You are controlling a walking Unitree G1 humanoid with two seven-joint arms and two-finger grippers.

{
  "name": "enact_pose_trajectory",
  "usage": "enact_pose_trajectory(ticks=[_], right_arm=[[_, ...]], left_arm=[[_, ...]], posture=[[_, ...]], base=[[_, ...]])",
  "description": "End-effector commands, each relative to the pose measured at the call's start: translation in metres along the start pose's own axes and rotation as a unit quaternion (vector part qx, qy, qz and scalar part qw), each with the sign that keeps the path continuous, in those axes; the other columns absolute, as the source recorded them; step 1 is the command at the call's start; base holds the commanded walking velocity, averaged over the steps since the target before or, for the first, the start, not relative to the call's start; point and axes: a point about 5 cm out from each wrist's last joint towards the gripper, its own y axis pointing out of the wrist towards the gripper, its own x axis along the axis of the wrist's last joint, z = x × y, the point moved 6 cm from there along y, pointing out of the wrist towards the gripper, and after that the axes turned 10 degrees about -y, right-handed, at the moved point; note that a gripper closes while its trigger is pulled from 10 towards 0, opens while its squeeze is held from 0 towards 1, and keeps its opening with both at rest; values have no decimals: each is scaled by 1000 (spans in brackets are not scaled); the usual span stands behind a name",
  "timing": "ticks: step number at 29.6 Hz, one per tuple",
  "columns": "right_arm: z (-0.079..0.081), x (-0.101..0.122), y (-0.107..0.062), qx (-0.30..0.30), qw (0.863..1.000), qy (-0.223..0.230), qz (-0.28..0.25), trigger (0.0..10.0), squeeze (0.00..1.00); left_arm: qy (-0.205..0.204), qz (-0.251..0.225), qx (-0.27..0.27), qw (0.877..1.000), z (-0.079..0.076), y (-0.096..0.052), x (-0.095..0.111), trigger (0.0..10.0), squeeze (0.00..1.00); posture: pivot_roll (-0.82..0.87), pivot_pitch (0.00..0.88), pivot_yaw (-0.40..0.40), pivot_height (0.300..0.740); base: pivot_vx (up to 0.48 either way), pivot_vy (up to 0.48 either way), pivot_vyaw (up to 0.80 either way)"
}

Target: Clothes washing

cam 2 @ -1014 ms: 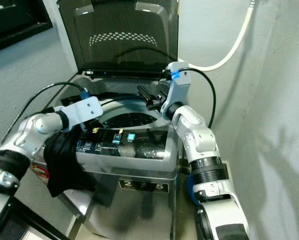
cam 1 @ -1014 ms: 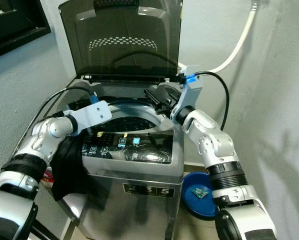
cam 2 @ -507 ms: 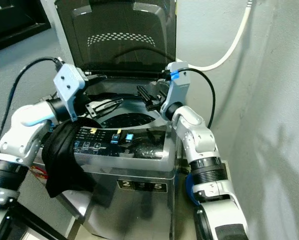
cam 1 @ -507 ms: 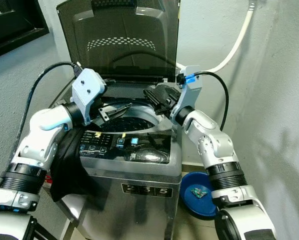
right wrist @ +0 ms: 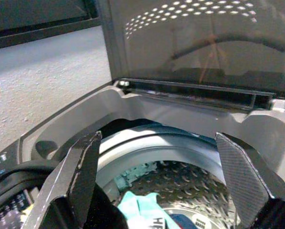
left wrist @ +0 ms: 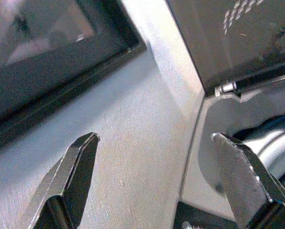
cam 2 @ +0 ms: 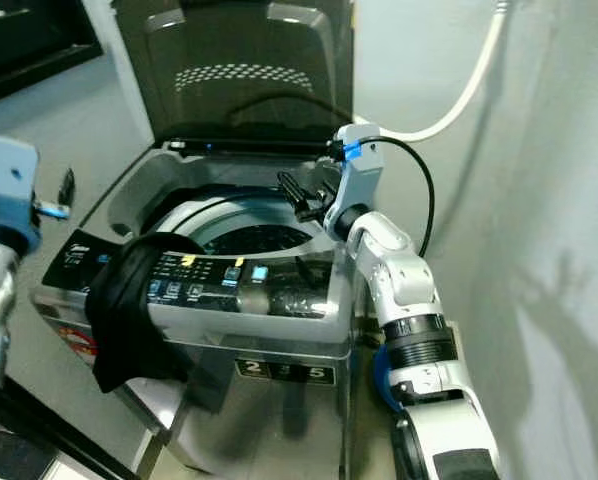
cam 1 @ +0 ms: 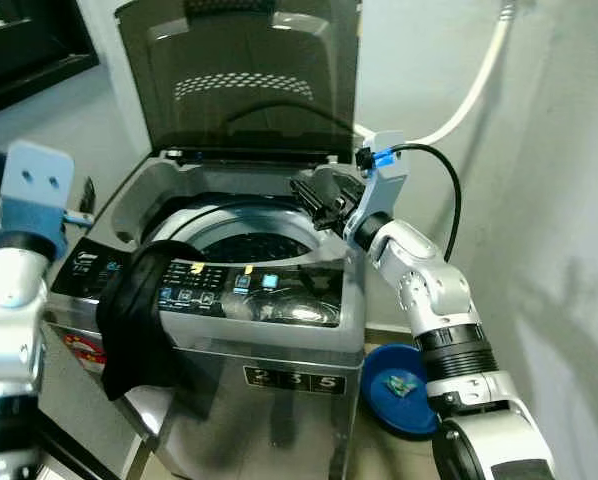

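Right wrist view showed the right pincer [right wrist: 157, 183] spread open above the washer [cam 1: 279, 330] drum, clothes [right wrist: 147, 210] below it. The left pincer [left wrist: 157, 186] gaped, empty, beside the washer. A black garment [cam 1: 134, 320] draped the front rim.

**Numbers on the washer's front**

The washing machine [cam 1: 279, 400] carries the digits "2 3 5" on a small dark plate [cam 1: 292, 380] below its control panel. In the drum, a light teal garment [right wrist: 147, 220] shows the letters "HP"; other panel print is too small to read.
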Motion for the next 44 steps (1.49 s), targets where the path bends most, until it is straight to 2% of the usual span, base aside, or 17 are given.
enact_pose_trajectory(ticks=[1,2,5,6,7,8,9,11,22,31,32,34,36,37,38,39,44], right_arm=[[4,-1,2,6,1000,-5,3,10000,0],[4,-3,2,6,1000,-6,5,10000,0],[3,-4,2,5,1000,-6,6,10000,0],[3,-5,1,5,1000,-6,8,10000,0],[3,-5,1,5,1000,-6,8,10000,0],[3,-5,1,5,1000,-6,8,10000,0],[3,-5,1,5,1000,-6,8,10000,0],[4,-4,2,6,1000,-6,7,10000,0],[1,-2,3,8,1000,-10,5,10000,0],[3,-1,5,11,1000,-11,4,10000,0],[3,0,5,12,1000,-10,3,10000,0],[3,0,5,12,1000,-10,3,10000,0],[3,0,5,12,1000,-9,3,10000,0],[4,0,5,12,1000,-8,2,10000,0],[4,0,5,12,1000,-8,2,10000,0],[4,1,5,13,1000,-8,1,10000,0],[5,2,5,12,1000,-8,-2,10000,0]], left_arm=[[-21,23,-2,1000,-4,-7,-17,10000,0],[-54,35,-13,998,-12,-20,-34,10000,0],[-91,42,-30,994,-23,-30,-46,10000,0],[-161,53,-53,984,-35,-39,-56,10000,0],[-161,53,-53,984,-35,-39,-56,10000,0],[-232,62,-68,968,-46,-48,-62,10000,0],[-232,62,-68,968,-46,-48,-62,10000,0],[-314,79,-66,944,-53,-64,-78,10000,0],[-310,103,-22,945,-40,-88,-103,10000,0],[-313,100,-15,944,-34,-89,-108,9647,0],[-313,99,-16,944,-34,-89,-108,4549,0],[-313,99,-16,944,-34,-89,-108,4549,0],[-315,95,-19,944,-35,-86,-106,3725,0],[-315,89,-27,944,-37,-81,-103,1569,0],[-315,89,-27,944,-37,-81,-103,1569,0],[-317,84,-38,944,-41,-74,-101,392,0],[-318,79,-53,943,-46,-64,-98,0,0]], posture=[[37,0,38,740],[37,0,39,740],[42,0,38,740],[44,0,38,740],[44,0,38,740],[44,0,38,740],[44,0,38,740],[38,0,41,740],[45,0,27,740],[49,0,21,740],[49,0,21,740],[49,0,21,740],[50,0,19,740],[50,0,19,740],[50,0,19,740],[53,0,15,740],[53,0,28,740]], base=[[0,0,0],[0,0,0],[0,0,0],[0,0,0],[0,0,0],[0,0,0],[0,0,0],[0,0,0],[0,0,0],[0,0,0],[0,0,0],[0,0,0],[0,0,0],[0,0,0],[0,0,0],[0,0,0],[0,0,0]])
